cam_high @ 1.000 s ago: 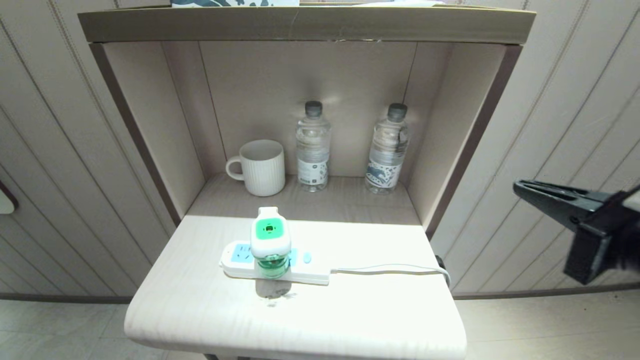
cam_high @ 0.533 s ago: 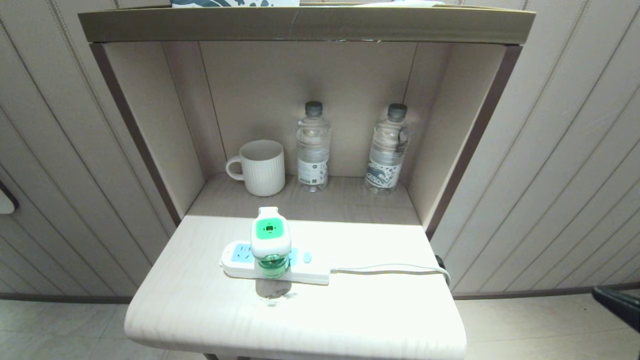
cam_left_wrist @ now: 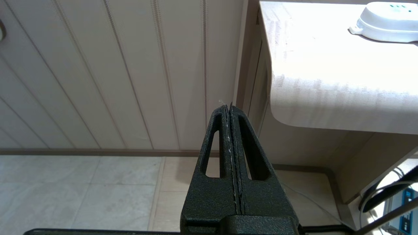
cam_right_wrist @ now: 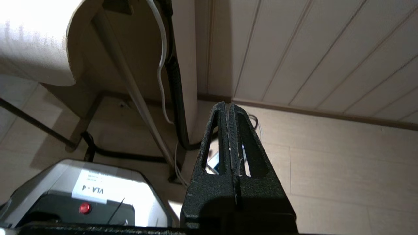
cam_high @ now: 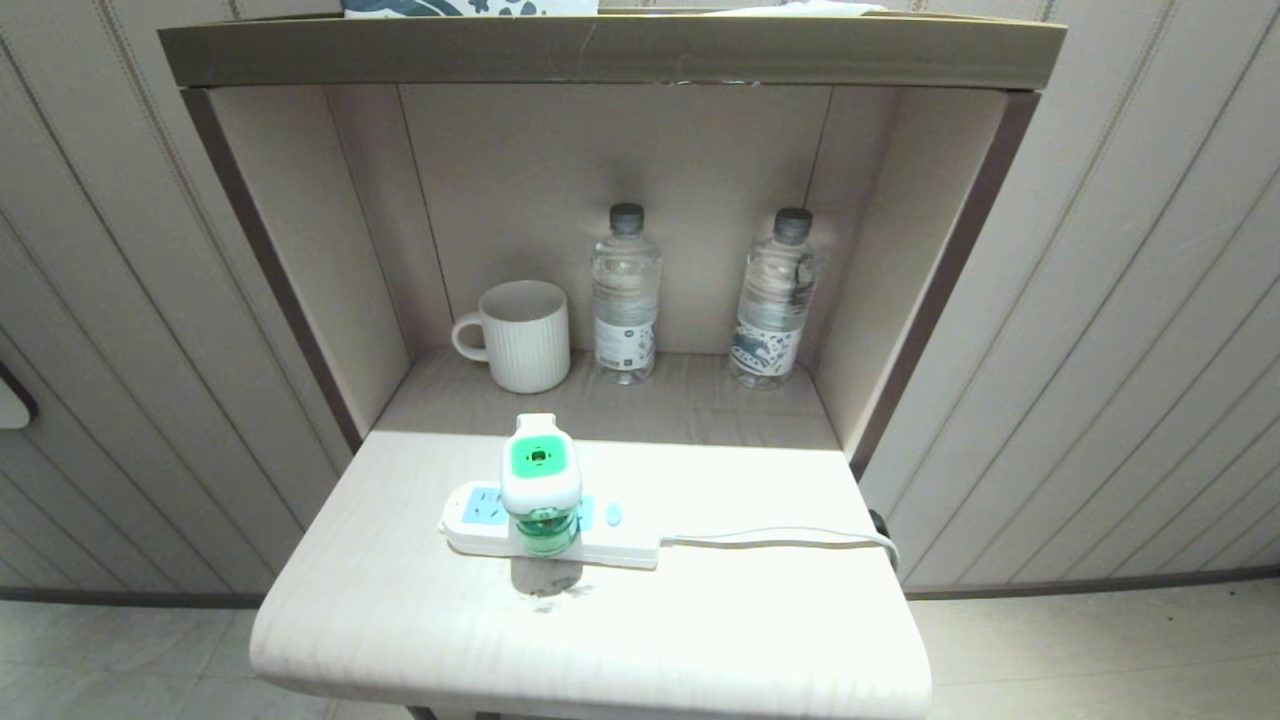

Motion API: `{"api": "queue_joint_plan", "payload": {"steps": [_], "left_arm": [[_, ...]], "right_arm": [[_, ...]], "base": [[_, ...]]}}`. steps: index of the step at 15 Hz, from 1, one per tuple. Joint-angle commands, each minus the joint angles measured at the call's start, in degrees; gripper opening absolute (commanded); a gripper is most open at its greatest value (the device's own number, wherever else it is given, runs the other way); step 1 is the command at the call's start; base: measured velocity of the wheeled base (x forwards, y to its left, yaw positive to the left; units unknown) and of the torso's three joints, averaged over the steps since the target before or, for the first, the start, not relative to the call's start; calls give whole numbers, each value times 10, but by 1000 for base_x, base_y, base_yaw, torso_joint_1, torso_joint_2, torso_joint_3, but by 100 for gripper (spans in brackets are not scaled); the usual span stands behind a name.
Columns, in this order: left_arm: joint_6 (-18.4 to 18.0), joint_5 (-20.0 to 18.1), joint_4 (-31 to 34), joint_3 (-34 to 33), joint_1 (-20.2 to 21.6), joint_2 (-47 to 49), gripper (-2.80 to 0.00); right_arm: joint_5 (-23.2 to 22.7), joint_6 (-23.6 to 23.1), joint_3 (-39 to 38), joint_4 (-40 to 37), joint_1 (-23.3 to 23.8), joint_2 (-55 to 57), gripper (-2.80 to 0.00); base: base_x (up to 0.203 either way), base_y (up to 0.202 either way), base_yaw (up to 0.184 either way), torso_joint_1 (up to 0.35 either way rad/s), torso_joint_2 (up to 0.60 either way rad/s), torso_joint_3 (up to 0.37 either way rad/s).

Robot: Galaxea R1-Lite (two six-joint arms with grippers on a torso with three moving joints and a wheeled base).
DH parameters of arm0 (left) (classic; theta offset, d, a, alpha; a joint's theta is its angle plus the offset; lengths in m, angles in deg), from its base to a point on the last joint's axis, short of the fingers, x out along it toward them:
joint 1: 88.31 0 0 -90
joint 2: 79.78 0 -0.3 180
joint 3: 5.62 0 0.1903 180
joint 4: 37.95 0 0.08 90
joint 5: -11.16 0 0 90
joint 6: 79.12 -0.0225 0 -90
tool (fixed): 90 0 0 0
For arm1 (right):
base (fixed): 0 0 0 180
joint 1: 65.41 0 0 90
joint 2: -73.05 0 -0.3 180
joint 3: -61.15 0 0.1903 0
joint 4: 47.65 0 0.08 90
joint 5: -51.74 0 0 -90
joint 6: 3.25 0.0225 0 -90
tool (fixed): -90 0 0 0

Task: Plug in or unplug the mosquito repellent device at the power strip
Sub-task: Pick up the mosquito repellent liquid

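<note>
The mosquito repellent device [cam_high: 541, 482], white with a green top and a green liquid bottle, stands plugged into the white power strip [cam_high: 478, 520] in the middle of the pale table [cam_high: 420, 620]. One rounded end of the power strip [cam_left_wrist: 385, 21] also shows in the left wrist view. Neither arm is in the head view. My left gripper [cam_left_wrist: 228, 106] hangs shut and empty low beside the table's left edge. My right gripper [cam_right_wrist: 227, 105] is shut and empty too, down below the table's right side, pointing at the floor and wall.
A white mug [cam_high: 520, 335] and two clear water bottles [cam_high: 626, 295] [cam_high: 776, 300] stand in the niche behind the table. The strip's thin cord [cam_high: 780, 541] runs off the right edge. Cables [cam_right_wrist: 171, 81] hang under the table near my base [cam_right_wrist: 88, 195].
My right arm has dropped out of the head view: a second ago its shut gripper hung at the right edge, then sank to the lower corner, now it is gone. Device and strip unmoved.
</note>
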Motion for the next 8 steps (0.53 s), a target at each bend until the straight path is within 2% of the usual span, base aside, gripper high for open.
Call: {"api": "queue_joint_plan", "payload": {"steps": [1,3,6,8], "left_arm": [[0,0,0,0,0,0,-280],[0,0,0,0,0,0,-280],[0,0,0,0,0,0,-280],[0,0,0,0,0,0,-280]], "right_arm": [[5,7,-31,36,0,-31,-280],[13,7,-31,34,-3,-31,-280],[16,2,-31,33,-30,-32,-280],[34,6,-31,29,-53,-32,-280]], "base": [[0,0,0,0,0,0],[0,0,0,0,0,0],[0,0,0,0,0,0],[0,0,0,0,0,0]]}}
